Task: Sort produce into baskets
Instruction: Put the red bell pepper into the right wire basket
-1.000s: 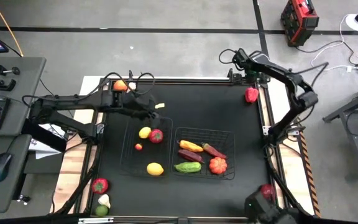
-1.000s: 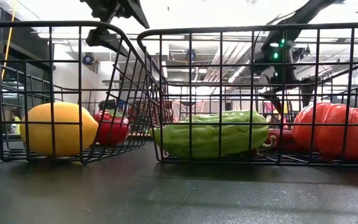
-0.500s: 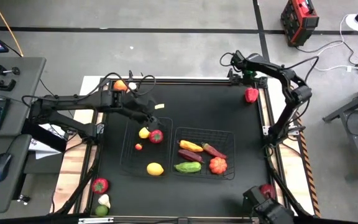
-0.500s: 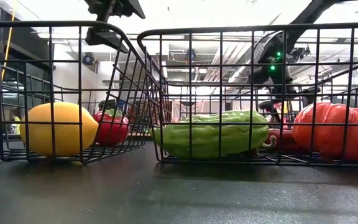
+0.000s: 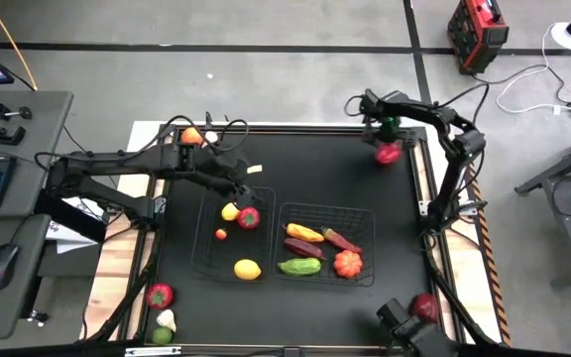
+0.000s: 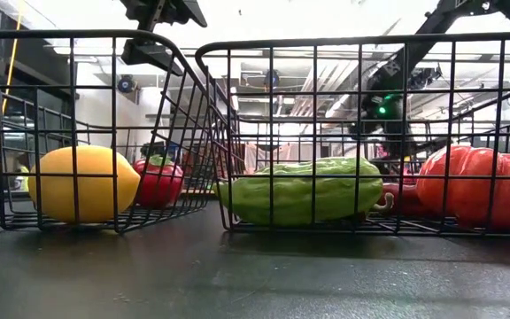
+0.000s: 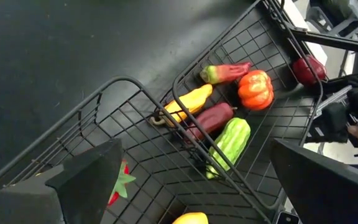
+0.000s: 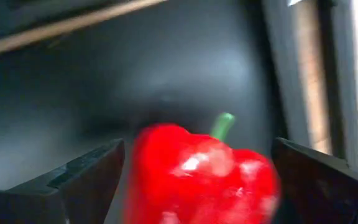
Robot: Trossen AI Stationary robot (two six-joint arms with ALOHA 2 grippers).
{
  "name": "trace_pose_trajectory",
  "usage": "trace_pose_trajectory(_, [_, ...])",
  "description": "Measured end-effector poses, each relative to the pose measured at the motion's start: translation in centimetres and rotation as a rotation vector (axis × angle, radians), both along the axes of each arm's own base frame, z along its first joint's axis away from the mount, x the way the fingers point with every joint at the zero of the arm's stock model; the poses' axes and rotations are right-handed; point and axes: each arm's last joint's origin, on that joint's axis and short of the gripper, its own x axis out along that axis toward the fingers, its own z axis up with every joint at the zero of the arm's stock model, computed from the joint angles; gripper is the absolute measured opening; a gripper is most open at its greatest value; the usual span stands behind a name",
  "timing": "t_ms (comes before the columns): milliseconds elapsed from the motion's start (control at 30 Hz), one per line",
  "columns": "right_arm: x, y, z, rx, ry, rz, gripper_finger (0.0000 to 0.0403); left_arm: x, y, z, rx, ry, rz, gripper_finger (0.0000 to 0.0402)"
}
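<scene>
Two black wire baskets sit mid-table. The left basket holds two lemons, a red pepper and a small red piece. The right basket holds a green cucumber, an orange pumpkin and several peppers. My left gripper hovers open and empty over the left basket's far edge. My right gripper is open at the far right. Its fingers stand on either side of a red pepper, which lies on the table.
An orange lies at the far left by the left arm. A red piece, white garlic and a green piece lie at the near left corner. A red apple lies near right. The table's far right rail runs beside the pepper.
My right gripper has swung round and come down toward the red pepper at the far right, until its open fingers flank it. My left gripper has moved slightly toward the near edge over the left basket and stays open.
</scene>
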Motion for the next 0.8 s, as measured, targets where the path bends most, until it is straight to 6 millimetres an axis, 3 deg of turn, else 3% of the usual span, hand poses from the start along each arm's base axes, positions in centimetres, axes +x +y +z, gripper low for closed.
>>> trace_pose_trajectory(400, [4.0, 2.8, 0.6, 0.000, -0.058, 0.138, 0.0399, 0.0, 0.0, 0.0, 0.006, 0.000, -0.004, 0.0395])
trace_pose_trajectory(633, [3.4, 4.4, 5.2, -0.155, -0.021, 0.316, 0.0399, -0.3, 0.0, -0.3, 0.015, 0.038, -0.019, 0.0395])
trace_pose_trajectory(800, [1.6, 5.0, 8.8, -0.134, -0.123, 0.672, 0.0399, -0.4, 0.0, -0.4, 0.023, 0.061, -0.032, 0.0395])
